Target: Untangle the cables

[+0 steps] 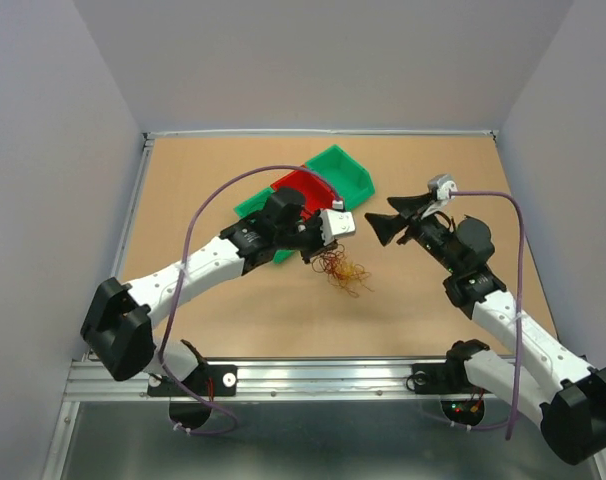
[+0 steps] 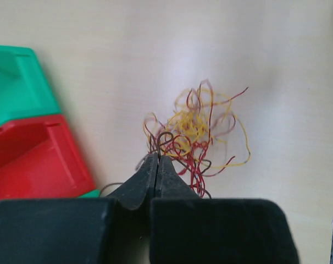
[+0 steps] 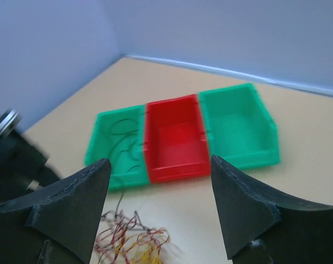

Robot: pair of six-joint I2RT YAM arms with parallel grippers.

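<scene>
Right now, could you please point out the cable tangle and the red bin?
cable tangle (image 2: 191, 129), left wrist view, yellow middle of the clump.
red bin (image 3: 177, 169), right wrist view, near outer wall.

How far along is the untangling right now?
Done: a few dark wires lie in one green bin. In hand: the left claw is shut on a strand at the edge of the red-and-yellow tangle; right claw open, empty. Left: most of the tangle; the red bin looks empty.

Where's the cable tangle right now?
In the top view the cables sit near the middle of the table, on the robot's side of the red bin, pinched at one edge by the left gripper.
</scene>
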